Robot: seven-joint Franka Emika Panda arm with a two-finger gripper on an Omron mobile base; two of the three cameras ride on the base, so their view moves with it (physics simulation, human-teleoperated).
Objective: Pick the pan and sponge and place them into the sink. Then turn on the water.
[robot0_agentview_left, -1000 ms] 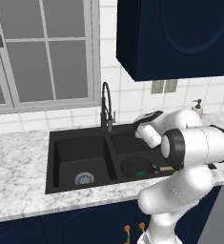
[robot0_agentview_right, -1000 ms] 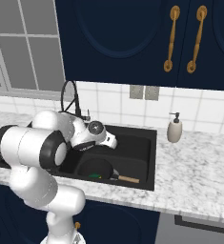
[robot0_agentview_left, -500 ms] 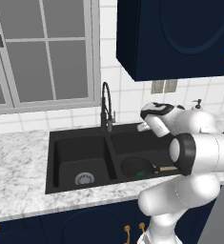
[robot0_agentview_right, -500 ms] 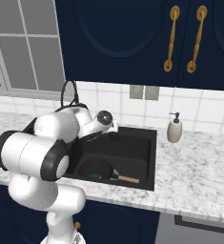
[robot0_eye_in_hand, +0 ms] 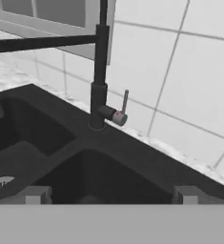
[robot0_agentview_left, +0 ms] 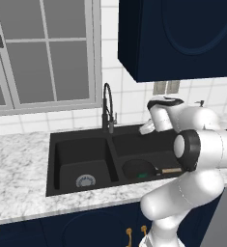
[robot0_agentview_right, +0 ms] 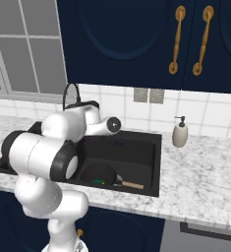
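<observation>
In the left base view, over the right basin of the sink (robot0_agentview_left: 81,140), I have the arm reaching toward the back wall, its hand pointed at the base of the faucet (robot0_agentview_left: 107,108). On that basin's floor lies the pan (robot0_agentview_left: 138,169), its tan handle pointing right, with a small green patch on it that I take to be the sponge (robot0_agentview_left: 142,174); it is too small to tell whether it lies inside the pan or against its edge. No stream comes from the spout. In the right base view, I see the same layout from the other side: the pan (robot0_agentview_right: 100,174) sits low in the near basin of the sink (robot0_agentview_right: 154,162), a speck of green, the sponge (robot0_agentview_right: 98,182), at its front edge, and the white soap dispenser (robot0_agentview_right: 180,132) stands well apart on the counter. In the hand view, the gripper (robot0_eye_in_hand: 111,195) shows two tips set wide apart with nothing between them, so I read the claw as open and empty. Straight ahead stands the faucet (robot0_eye_in_hand: 98,81), and its thin lever (robot0_eye_in_hand: 124,103) juts up from the side of the column, near but not yet touched. I judge both placements done; what is left is closing in on that lever and moving it to start the water.
</observation>
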